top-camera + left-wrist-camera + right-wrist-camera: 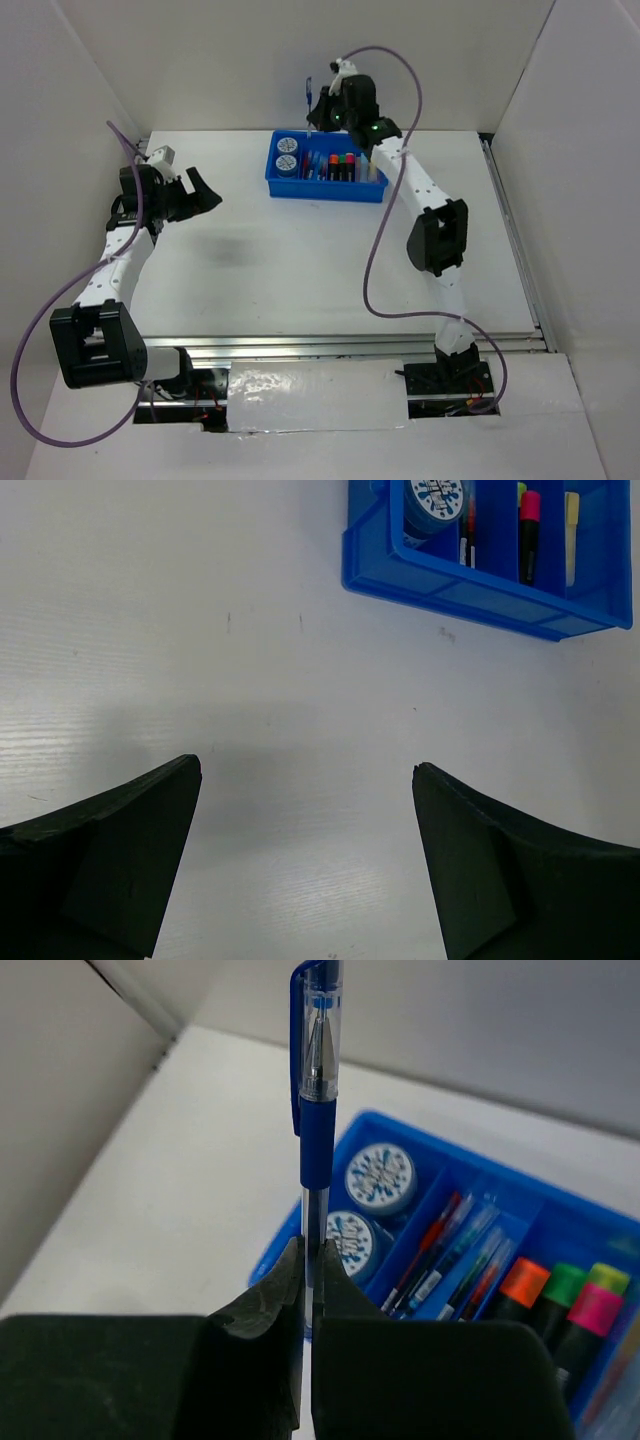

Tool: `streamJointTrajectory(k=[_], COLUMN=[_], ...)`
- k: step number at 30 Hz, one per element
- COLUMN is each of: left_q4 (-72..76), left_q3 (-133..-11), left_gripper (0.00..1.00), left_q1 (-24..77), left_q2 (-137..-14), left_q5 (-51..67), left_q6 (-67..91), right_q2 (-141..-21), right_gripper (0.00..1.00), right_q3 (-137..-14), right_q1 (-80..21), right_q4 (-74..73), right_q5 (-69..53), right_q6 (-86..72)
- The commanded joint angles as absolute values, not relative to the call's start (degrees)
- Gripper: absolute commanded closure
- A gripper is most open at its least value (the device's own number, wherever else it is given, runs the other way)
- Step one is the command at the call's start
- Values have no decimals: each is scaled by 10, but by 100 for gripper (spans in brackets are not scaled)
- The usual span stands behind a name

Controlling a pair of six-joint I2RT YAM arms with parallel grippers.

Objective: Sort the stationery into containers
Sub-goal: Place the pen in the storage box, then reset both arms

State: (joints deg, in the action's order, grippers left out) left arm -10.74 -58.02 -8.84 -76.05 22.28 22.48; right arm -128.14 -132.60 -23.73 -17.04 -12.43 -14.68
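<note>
A blue pen point(318, 1110) with a clear barrel stands upright, raised over the disc end of the bright blue tray point(325, 191). Its compartments hold two pale-blue discs point(380, 1178), thin red and blue pens point(445, 1250), and orange, green and pink highlighters point(565, 1288)

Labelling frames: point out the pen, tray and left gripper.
Pen point(317, 1145): right wrist view, blue grip.
Tray point(325, 191): top view, front wall.
Left gripper point(307, 770): left wrist view, between fingertips.

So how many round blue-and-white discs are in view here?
2, both in the blue tray's leftmost compartment in the top view: the far disc and the near disc. Any beneath would be hidden.
</note>
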Motion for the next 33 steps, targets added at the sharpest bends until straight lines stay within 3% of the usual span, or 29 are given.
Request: streamJointTrajectory(k=[1, 13, 16, 17, 21, 23, 28, 33], left_q4=[-100, -127, -129, -130, -151, -161, -196, -240], left_q3=[-606, -587, -590, -591, -614, -634, -689, -720], left_gripper=[1, 1, 1, 1, 1, 1, 1, 1], left_q1=[-88, -91, -91, -91, -91, -91, -91, -91], left_q2=[-768, -744, -744, -744, -751, -752, -747, -762], left_q5=[228, 212, 208, 203, 192, 185, 168, 166], left_q6=[205, 168, 175, 177, 170, 160, 121, 91], right_q2=[-1358, -1405, -1405, -1406, -1387, -1369, -1226, -1010], right_gripper=[100, 100, 79, 63, 42, 35, 34, 27], right_q3=[-1328, -1286, -1272, -1269, -1257, -1252, -1246, -1144], right_q1=[-239, -238, -239, -238, -236, -240, -239, -225], right_q4=[-128, -125, -127, -128, -134, -146, -217, -270], right_q5=[-107, -93, -84, -82, -73, -58, -74, -71], right_q6=[-166, -185, -192, -196, -202, -186, -138, -65])
